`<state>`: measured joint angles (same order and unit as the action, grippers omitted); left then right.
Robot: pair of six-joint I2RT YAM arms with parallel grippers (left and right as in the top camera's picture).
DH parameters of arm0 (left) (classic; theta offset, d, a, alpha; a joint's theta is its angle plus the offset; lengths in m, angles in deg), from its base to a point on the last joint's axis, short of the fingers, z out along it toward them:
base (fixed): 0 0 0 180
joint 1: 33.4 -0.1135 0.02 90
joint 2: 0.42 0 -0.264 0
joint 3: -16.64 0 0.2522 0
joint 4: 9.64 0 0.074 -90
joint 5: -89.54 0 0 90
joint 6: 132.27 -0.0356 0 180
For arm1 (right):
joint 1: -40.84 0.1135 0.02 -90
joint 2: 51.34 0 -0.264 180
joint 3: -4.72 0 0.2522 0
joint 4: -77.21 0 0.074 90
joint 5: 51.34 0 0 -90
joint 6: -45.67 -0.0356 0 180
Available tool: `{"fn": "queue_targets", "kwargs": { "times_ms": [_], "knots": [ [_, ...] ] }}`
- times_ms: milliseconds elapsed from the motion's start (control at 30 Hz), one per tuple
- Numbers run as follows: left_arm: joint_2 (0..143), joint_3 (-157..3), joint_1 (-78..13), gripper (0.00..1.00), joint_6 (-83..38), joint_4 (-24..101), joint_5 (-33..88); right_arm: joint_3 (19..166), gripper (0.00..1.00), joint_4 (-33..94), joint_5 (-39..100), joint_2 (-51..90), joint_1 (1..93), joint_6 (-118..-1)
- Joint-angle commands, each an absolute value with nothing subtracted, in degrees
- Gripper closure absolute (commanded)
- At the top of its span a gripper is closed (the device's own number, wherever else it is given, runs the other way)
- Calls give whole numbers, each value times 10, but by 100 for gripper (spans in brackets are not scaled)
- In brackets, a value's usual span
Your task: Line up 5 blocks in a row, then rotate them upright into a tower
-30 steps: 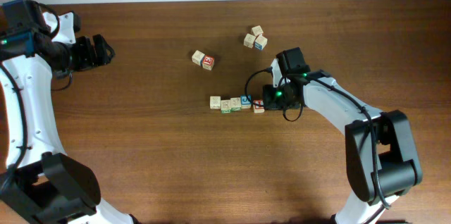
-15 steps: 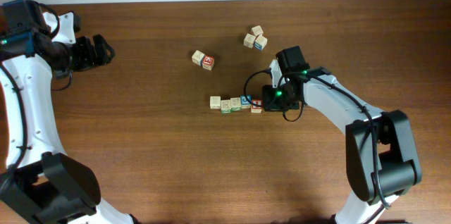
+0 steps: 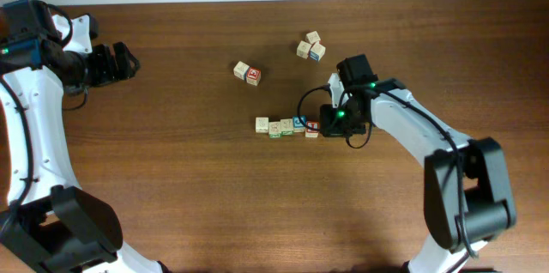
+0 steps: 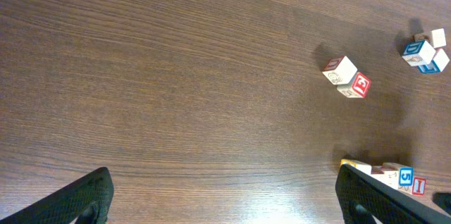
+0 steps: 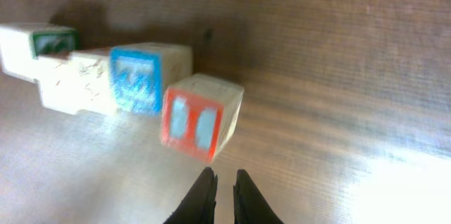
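The right gripper (image 5: 225, 187) was clenched on nothing, its tips just short of the red-marked cube (image 5: 201, 122) ending the line of five blocks (image 3: 287, 126) on the table (image 3: 171, 178); the left gripper (image 4: 224, 199) gaped wide, well apart to the left.

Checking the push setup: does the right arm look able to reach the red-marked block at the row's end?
Probably yes: the right tool, shut, sits just short of the red-marked block, with nothing between them.
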<state>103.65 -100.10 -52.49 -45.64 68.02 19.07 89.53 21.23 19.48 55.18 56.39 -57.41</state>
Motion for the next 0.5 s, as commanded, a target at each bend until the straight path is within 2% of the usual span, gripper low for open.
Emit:
{"fn": "queue_targets", "kwargs": {
  "times_ms": [0, 267, 467],
  "knots": [
    [1037, -1014, -523, 1, -453, 681, 197, 913, 88, 175, 183, 512, 577, -566],
    [1037, -1014, -523, 1, -453, 681, 197, 881, 88, 191, 260, 530, 628, -568],
    [1037, -1014, -523, 1, -453, 681, 197, 880, 88, 209, 289, 568, 633, -568]
  ]
}}
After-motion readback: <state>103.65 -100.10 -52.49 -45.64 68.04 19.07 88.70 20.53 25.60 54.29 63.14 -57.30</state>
